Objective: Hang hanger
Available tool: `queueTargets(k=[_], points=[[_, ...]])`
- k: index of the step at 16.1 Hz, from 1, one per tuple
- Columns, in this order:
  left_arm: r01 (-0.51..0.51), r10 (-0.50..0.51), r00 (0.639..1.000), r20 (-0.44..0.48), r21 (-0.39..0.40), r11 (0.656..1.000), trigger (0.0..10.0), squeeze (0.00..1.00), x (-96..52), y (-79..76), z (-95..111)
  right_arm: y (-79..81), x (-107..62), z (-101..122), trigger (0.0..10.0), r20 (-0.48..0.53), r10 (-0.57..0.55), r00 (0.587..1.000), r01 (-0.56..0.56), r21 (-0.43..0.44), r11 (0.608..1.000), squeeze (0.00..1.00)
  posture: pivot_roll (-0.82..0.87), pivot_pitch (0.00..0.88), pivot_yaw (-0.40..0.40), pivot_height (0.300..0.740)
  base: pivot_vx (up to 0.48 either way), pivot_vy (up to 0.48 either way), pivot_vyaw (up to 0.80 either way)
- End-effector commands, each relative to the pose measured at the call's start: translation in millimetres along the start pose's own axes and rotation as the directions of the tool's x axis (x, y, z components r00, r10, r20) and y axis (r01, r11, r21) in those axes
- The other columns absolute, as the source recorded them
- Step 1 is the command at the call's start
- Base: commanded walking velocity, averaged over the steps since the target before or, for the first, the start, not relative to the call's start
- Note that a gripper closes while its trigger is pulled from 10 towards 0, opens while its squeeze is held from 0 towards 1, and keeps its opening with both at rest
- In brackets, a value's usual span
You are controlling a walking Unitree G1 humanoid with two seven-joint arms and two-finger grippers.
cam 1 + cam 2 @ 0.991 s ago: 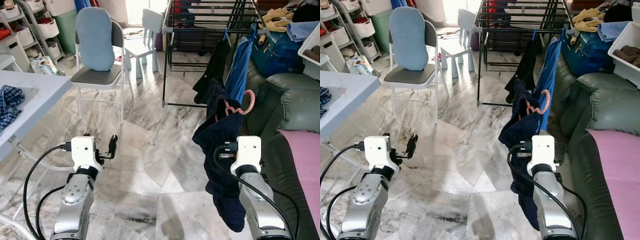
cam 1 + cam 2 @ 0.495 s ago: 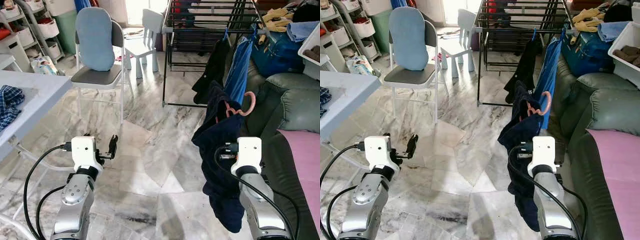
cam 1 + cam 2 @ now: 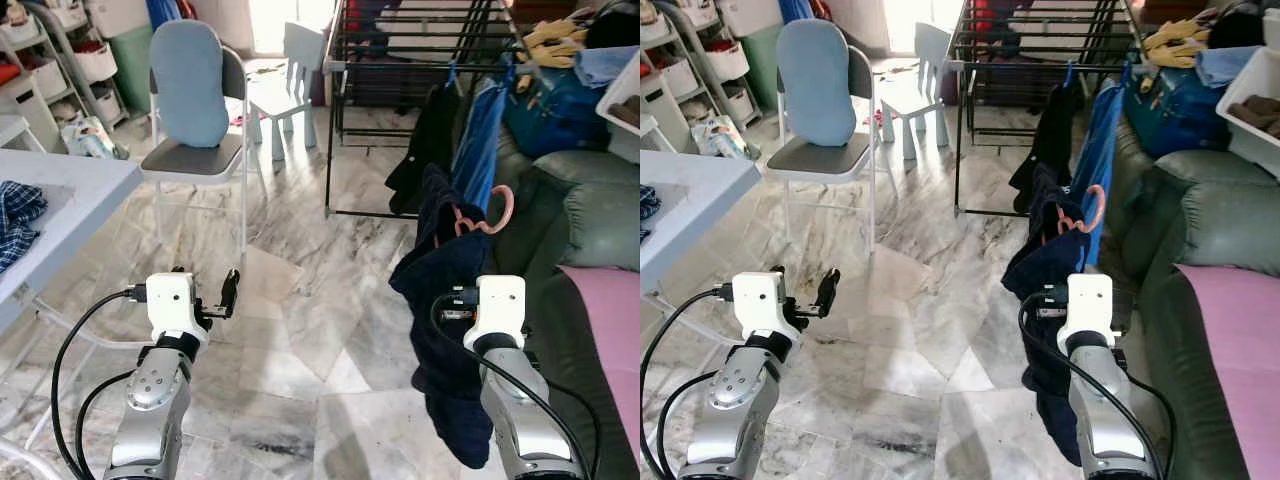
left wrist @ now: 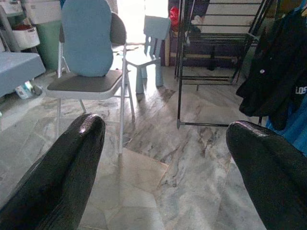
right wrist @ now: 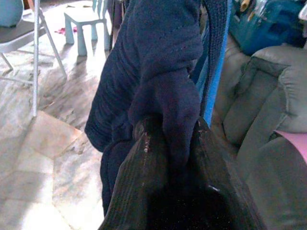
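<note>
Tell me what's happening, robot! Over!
Right claw shut on navy garment, pink hanger poking from its top. Left claw open, holding nothing. Drying rack ahead, black and blue clothes already hanging. Marble floor between.

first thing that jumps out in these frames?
The right gripper, shut on a dark navy garment with a pink hanger hooked at its top, held up beside the green sofa. Just beyond stands the black drying rack with a black and a blue garment already hanging from it. The left gripper is open over the marble floor, holding nothing.
</note>
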State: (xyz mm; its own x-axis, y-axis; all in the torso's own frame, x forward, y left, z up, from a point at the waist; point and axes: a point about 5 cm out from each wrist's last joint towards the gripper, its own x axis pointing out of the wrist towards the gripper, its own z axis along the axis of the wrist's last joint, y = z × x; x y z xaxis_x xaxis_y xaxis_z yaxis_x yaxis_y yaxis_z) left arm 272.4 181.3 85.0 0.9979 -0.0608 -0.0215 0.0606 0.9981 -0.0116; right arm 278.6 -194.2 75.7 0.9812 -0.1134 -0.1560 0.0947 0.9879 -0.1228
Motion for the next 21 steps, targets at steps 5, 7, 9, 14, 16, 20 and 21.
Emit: queueTargets(k=[5,7,9,14,16,20,21], points=[[0.003,-0.003,1.000,0.014,0.003,1.000,10.0,0.00,1.5,-0.9,2.7,2.0,4.8,13.7,10.0,0.061,0.005,0.998,-0.006,0.008,1.000,0.00,-0.13,0.000,0.030,0.740,0.302,0.000,0.00],[0.004,-0.004,1.000,0.012,0.002,1.000,10.0,0.00,1.7,-1.1,2.3,1.8,4.4,12.9,10.0,0.059,0.003,0.998,-0.004,0.008,1.000,0.00,-0.13,0.000,0.030,0.740,0.300,0.000,0.00],[0.004,-0.004,1.000,0.011,0.002,1.000,10.0,0.00,1.6,-1.2,1.9,1.7,4.2,12.4,10.0,0.058,0.002,0.998,-0.003,0.008,1.000,0.00,-0.13,0.000,0.030,0.740,0.298,0.148,0.00],[0.007,-0.007,1.000,0.007,0.002,1.000,10.0,0.00,0.6,-0.7,1.0,2.5,3.6,11.3,10.0,0.055,0.002,0.998,-0.003,0.010,1.000,0.00,-0.12,0.000,0.031,0.740,0.298,0.330,0.00],[0.007,-0.007,1.000,0.006,0.003,1.000,10.0,0.00,-0.1,-0.8,0.5,2.8,2.7,10.2,10.0,0.052,0.004,0.999,-0.005,0.009,1.000,0.00,-0.12,0.000,0.030,0.740,0.277,0.394,0.00],[0.011,-0.011,1.000,0.002,0.005,1.000,10.0,0.00,-0.2,-1.6,-0.3,3.1,3.8,11.2,10.0,0.053,0.005,0.999,-0.005,0.006,1.000,0.00,-0.11,0.000,0.030,0.740,0.274,0.394,0.00],[0.011,-0.011,1.000,0.001,0.005,1.000,10.0,0.00,-0.2,-1.7,-0.2,3.2,3.9,11.3,10.0,0.054,0.004,0.999,-0.004,0.004,1.000,0.00,-0.11,0.000,0.028,0.740,0.274,0.394,0.00]])
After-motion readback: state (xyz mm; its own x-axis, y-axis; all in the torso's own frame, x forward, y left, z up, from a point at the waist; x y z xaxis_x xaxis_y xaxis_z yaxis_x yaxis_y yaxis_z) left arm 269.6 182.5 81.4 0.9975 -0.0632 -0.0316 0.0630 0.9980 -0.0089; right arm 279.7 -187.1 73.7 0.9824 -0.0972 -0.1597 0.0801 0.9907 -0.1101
